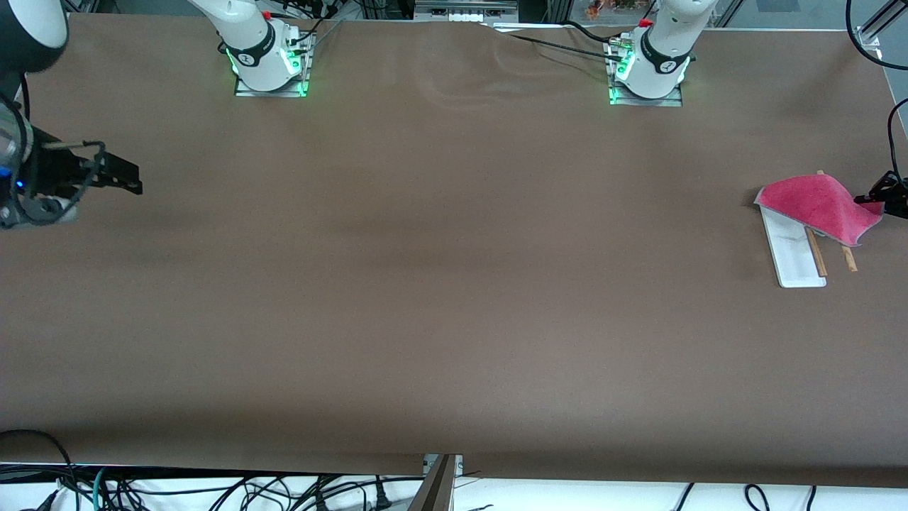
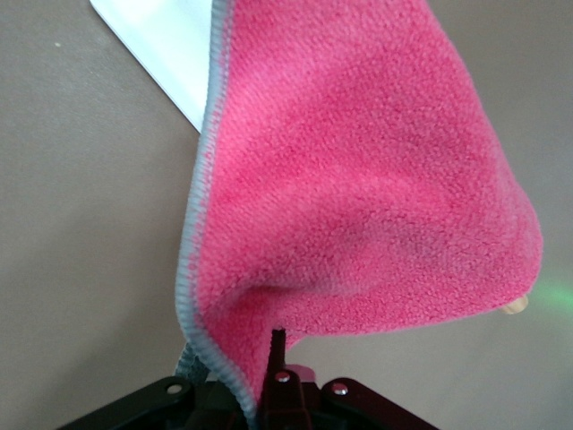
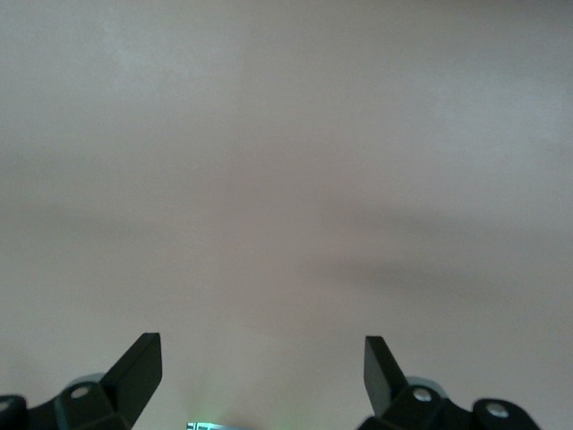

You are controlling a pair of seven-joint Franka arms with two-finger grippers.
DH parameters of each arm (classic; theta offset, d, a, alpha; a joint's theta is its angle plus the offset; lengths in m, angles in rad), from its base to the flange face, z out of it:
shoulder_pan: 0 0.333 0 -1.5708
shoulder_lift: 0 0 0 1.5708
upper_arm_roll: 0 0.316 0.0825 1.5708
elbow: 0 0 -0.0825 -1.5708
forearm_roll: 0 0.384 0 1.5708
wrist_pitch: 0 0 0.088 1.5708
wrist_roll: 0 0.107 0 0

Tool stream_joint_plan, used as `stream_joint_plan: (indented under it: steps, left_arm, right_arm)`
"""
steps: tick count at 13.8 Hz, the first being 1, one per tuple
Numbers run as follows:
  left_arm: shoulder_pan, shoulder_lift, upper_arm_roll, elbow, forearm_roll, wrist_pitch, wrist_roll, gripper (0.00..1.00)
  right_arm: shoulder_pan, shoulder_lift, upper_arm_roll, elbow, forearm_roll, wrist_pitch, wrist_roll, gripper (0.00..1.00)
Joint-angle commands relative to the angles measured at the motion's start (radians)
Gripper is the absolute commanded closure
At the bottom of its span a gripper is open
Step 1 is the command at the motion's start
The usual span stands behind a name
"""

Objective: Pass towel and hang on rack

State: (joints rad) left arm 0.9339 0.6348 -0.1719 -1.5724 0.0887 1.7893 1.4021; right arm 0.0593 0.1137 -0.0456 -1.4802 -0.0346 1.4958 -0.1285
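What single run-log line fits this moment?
left gripper: shut on towel | towel: draped over rack | right gripper: open, empty, moving

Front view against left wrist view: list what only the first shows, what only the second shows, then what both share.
Only the front view: the right gripper, open, moving over the right arm's end of the table, and the rack's brown rods.

Only the left wrist view: the towel's paler edge pinched in the left gripper, shut on it.

Both: the towel draped over the rack, and the rack's white base.
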Motion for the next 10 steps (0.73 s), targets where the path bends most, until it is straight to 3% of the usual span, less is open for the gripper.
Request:
stream_joint_plan:
  steps: [1,5,10]
  left_arm:
    - [-0.001,0.003,-0.004,0.028,0.025,-0.013,0.012,0.01]
    - [-0.013,-0.052,-0.020,0.037,0.028,-0.024,-0.023,0.00]
    - [-0.108,-0.193,-0.021,0.054,0.028,-0.139,-0.150,0.00]
  right_arm:
    - [-0.029,-0.075,0.007,-0.066,-0.013,0.027,0.001,0.00]
    - [-0.050,-0.109,0.009,-0.071,-0.011,0.021,-0.004,0.00]
    - [-0.058,-0.138,0.018,-0.107,-0.004,-0.006,0.033,0.00]
